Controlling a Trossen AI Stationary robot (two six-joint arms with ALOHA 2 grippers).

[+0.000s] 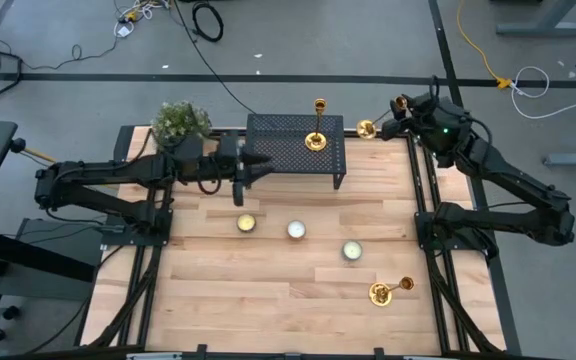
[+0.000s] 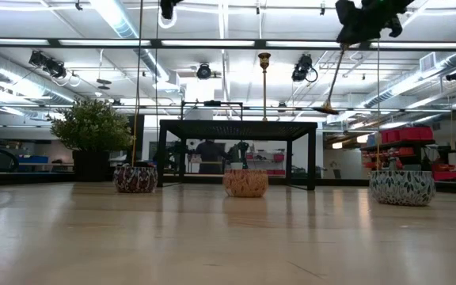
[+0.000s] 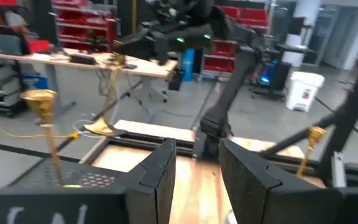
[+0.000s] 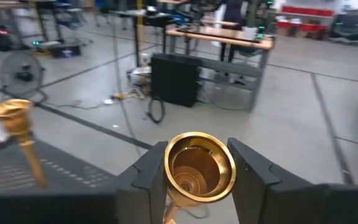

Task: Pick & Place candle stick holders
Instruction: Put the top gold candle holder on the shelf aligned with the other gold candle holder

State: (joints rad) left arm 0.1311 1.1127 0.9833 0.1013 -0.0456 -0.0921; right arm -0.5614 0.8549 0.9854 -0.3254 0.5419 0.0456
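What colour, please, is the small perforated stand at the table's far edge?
Black: the perforated metal stand shows best in the high view.

Shiny brass, matt black, pale wood

Candlesticks [image 1: 316,128] [image 1: 388,291] [image 4: 197,169]: polished gold metal, glossy. Stand [image 1: 295,140] at 12 o'clock: perforated matt black metal. Table [image 1: 268,290]: smooth light wood planks. Small pots [image 2: 402,188]: mosaic-patterned. Fingers [image 4: 253,177]: matt black.
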